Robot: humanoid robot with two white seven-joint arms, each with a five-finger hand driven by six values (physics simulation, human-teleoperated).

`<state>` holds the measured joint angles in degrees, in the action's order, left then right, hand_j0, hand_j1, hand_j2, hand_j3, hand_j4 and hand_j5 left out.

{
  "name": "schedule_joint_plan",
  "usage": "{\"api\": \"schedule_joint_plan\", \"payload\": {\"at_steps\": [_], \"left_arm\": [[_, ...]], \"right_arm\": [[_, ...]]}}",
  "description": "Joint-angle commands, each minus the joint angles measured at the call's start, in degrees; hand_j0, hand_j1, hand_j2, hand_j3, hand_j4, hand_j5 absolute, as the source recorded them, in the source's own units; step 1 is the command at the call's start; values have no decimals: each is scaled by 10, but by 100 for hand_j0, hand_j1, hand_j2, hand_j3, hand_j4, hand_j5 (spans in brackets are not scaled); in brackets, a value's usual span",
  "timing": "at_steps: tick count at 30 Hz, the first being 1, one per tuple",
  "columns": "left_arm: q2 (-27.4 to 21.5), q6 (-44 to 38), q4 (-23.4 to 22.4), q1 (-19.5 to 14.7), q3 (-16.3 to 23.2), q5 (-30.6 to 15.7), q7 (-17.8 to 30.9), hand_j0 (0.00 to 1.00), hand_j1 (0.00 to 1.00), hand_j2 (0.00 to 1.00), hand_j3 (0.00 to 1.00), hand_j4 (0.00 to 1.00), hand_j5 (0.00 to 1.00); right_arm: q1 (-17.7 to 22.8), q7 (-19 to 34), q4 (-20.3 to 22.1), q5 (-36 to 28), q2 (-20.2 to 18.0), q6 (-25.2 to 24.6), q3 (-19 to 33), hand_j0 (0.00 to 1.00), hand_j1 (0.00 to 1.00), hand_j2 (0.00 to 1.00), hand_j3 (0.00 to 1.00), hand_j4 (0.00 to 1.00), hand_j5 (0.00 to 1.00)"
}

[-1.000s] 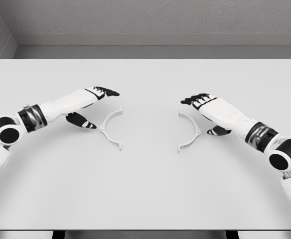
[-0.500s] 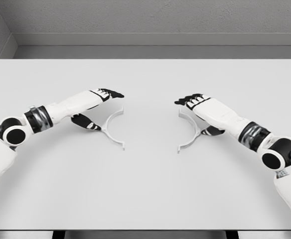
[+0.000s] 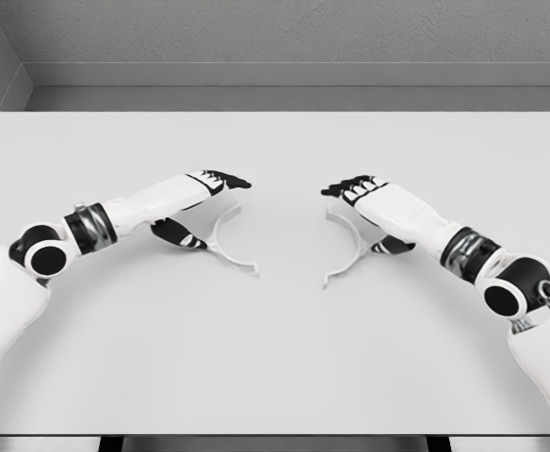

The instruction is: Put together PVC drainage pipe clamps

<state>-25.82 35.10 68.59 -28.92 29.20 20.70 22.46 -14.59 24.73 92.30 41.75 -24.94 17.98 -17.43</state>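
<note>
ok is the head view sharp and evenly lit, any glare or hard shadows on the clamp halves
Head view: sharp throughout, flat diffuse light, no glare. The left clamp half and right clamp half are white on a pale table, so contrast is low and they show mainly by thin soft shadows. Faint shadows sit under the left hand and right hand.

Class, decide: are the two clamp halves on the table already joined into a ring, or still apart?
Apart. The left clamp half and the right clamp half lie on the table with bare surface between their open ends.
</note>
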Motion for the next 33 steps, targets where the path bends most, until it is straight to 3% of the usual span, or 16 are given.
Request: {"api": "schedule_joint_plan", "payload": {"at_steps": [1,12,22,33], "left_arm": [[2,-1,1,0,-1,-3,0,100,100,100,100,100,100],[-8,-1,-7,-6,-11,-5,0,100,100,100,100,100,100],[23,-1,-94,-50,-3,-4,0,100,100,100,100,100,100],[46,-1,-94,-51,-2,-4,0,100,100,100,100,100,100]], "right_arm": [[0,0,-1,-2,0,-3,-5,100,100,100,100,100,100],[-1,0,0,-1,13,-4,-12,100,100,100,100,100,100],[-13,1,-13,7,24,-4,-25,100,100,100,100,100,100],[-14,1,-7,7,33,-10,-36,100,100,100,100,100,100]]}}
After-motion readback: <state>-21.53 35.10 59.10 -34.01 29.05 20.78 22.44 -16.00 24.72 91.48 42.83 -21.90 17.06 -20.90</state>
